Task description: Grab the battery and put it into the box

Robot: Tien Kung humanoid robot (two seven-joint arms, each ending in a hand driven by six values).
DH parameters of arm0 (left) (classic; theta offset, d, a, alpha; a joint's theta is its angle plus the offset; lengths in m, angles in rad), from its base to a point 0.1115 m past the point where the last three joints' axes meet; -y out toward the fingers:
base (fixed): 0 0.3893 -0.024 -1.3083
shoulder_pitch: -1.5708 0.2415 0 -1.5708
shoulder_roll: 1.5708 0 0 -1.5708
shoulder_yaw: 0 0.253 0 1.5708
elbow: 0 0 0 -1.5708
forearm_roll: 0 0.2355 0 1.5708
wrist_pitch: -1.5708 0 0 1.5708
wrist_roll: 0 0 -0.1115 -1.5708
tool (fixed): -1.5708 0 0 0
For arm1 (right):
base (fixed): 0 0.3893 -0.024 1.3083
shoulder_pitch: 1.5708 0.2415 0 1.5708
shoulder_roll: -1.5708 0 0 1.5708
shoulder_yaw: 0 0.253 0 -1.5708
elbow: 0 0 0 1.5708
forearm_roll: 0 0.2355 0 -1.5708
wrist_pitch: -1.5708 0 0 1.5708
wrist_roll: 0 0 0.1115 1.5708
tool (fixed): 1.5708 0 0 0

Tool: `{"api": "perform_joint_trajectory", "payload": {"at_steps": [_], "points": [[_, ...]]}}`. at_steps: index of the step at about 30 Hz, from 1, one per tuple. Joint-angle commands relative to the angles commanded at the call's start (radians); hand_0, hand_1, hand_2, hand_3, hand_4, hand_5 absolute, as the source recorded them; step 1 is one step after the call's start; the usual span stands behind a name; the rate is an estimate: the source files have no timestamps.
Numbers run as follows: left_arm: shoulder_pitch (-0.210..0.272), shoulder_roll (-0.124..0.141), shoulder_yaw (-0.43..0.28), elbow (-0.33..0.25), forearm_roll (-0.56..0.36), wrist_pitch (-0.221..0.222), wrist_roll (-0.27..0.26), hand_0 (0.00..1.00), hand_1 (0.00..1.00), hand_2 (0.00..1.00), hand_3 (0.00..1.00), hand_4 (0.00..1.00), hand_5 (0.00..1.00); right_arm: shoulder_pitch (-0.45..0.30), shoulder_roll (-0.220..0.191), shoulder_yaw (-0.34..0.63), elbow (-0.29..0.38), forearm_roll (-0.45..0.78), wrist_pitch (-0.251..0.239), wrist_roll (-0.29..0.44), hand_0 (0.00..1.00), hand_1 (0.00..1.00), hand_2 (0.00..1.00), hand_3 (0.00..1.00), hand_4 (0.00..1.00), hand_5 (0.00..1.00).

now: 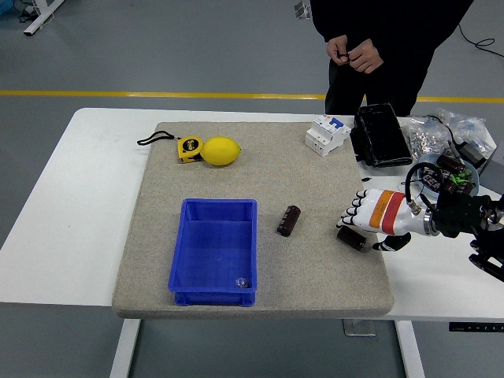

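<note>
**Right hand poised beside two batteries**

The robot's white-and-black right hand (pixel 368 217) hovers over the mat's right edge, fingers spread loosely, gripping nothing. Just below its fingertips, at about seven o'clock, lies a dark cylindrical battery (pixel 352 239). A second dark cylindrical battery (pixel 289 220) rests well apart at nine o'clock, beside the open blue plastic box (pixel 214 250). Each looks rigid, smooth and fairly dense, likely to roll; pinching across the barrel at mid-length seems safest. All sit on a grey felt mat (pixel 236 169) covering the white worktop (pixel 87 197).
</note>
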Motion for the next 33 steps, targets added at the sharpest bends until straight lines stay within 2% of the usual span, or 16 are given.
{"api": "perform_joint_trajectory", "payload": {"at_steps": [16, 17, 22, 23, 28, 29, 33], "points": [[-0.005, -0.002, 0.002, 0.0, -0.002, -0.001, 0.0, 0.76, 0.715, 0.741, 0.637, 0.71, 0.63, -0.014, 0.009, -0.005, -0.019, 0.016, -0.022, 0.002, 0.804, 0.745, 0.787, 0.82, 0.782, 0.165], [-0.005, -0.002, 0.003, 0.0, -0.003, -0.001, 0.0, 0.761, 0.715, 0.74, 0.637, 0.71, 0.631, -0.015, 0.01, -0.006, -0.02, 0.018, -0.026, 0.003, 0.785, 0.706, 0.753, 0.771, 0.771, 0.166], [-0.006, -0.002, 0.004, 0.0, -0.004, -0.001, 0.0, 0.761, 0.715, 0.74, 0.637, 0.71, 0.631, -0.017, 0.011, -0.008, -0.022, 0.024, -0.037, 0.007, 0.785, 0.706, 0.753, 0.771, 0.771, 0.166], [-0.005, -0.002, 0.004, 0.0, -0.005, -0.001, 0.0, 0.761, 0.715, 0.739, 0.637, 0.71, 0.631, -0.017, 0.011, -0.008, -0.022, 0.024, -0.038, 0.006, 0.759, 0.663, 0.698, 0.664, 0.737, 0.164], [-0.006, -0.001, 0.007, 0.0, -0.007, -0.002, 0.0, 0.761, 0.715, 0.739, 0.637, 0.71, 0.631, -0.019, 0.012, -0.007, -0.022, 0.029, -0.042, 0.007, 0.759, 0.663, 0.698, 0.664, 0.737, 0.164], [-0.006, -0.001, 0.008, 0.0, -0.007, -0.002, 0.0, 0.76, 0.715, 0.74, 0.637, 0.71, 0.631, -0.019, 0.012, -0.008, -0.022, 0.03, -0.043, 0.008, 0.731, 0.586, 0.587, 0.562, 0.662, 0.127], [-0.005, -0.001, 0.007, 0.0, -0.006, -0.002, 0.001, 0.76, 0.715, 0.74, 0.637, 0.71, 0.631, -0.019, 0.012, -0.007, -0.021, 0.033, -0.045, 0.009, 0.731, 0.586, 0.587, 0.562, 0.662, 0.127]]}}
